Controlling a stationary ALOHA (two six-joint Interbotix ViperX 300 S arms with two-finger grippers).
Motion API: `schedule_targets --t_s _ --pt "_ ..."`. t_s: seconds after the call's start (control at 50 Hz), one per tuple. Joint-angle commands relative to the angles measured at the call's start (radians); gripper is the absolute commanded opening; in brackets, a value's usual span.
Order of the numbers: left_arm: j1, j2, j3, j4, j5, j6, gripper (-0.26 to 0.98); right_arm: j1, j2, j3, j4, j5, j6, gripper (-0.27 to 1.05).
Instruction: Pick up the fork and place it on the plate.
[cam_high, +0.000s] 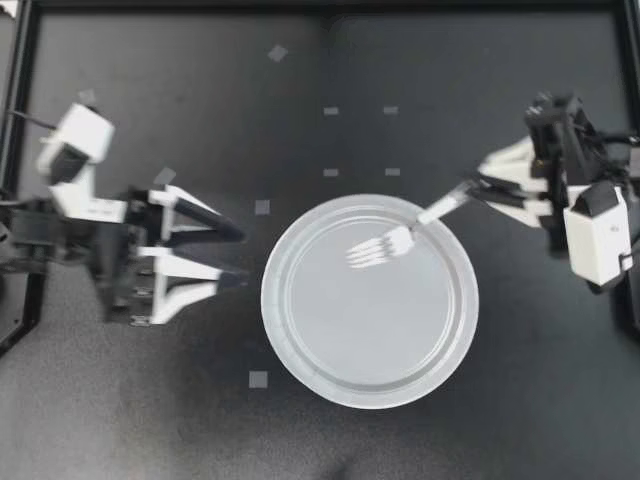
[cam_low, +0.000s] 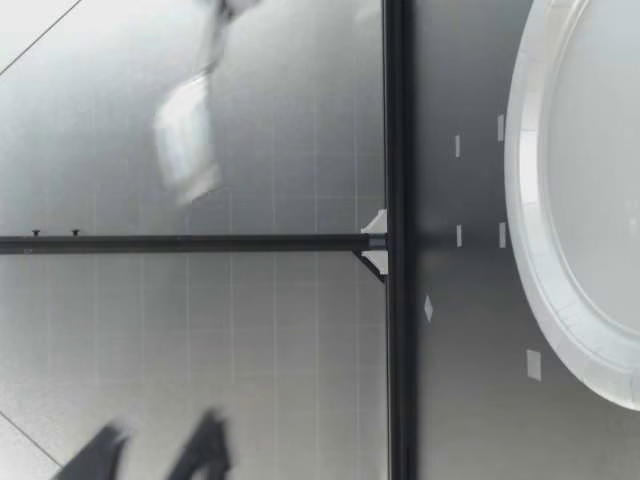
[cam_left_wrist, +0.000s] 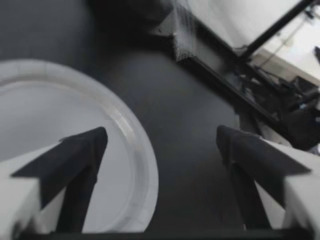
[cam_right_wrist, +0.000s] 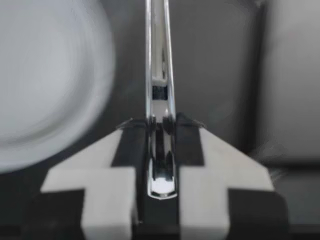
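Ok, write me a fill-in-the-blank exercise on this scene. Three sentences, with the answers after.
1. My right claw is shut on the fork's ____.
2. The fork's ____ are over the plate.
3. My left claw, beside the plate, is ____ and holds nothing.

Missing words: handle; tines; open.

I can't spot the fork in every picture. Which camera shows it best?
The top view: the whole fork shows, tines over the plate, handle pinched in my right gripper. The right wrist view shows only the handle between the fingers. The left wrist view shows none; the low view, nothing clear.
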Motion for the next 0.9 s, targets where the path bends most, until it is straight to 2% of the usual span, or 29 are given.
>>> schedule_targets --t_s 0.0,0.08,0.2,0.32,0.48,0.64,0.88 --pt "-0.025 -0.098 -0.014 0.003 0.043 0.075 0.86 0.003 -0.044 0.038 0.021 0.199 0.084 -0.01" --pt "-0.043 -0.091 -0.020 0.003 0.014 0.095 0.86 0.003 -0.040 0.081 0.021 0.273 0.160 -0.02" --pt "-0.072 -0.029 -0.026 0.005 -0.038 0.121 0.86 0.003 -0.008 0.137 0.023 0.270 0.284 -0.01" --pt "-0.100 0.051 -0.046 0.012 -0.103 0.172 0.86 0.003 0.040 0.150 0.023 0.265 0.377 -0.01" --pt "-0.133 0.126 -0.086 0.021 -0.149 0.235 0.85 0.003 0.087 0.155 0.028 0.258 0.397 -0.01" --pt "-0.141 0.153 -0.110 0.026 -0.161 0.256 0.85 0.003 0.147 0.143 0.048 0.258 0.400 -0.01" --pt "-0.140 0.156 -0.098 0.051 -0.215 0.255 0.85 0.003 0.295 0.106 0.060 0.261 0.393 -0.01"
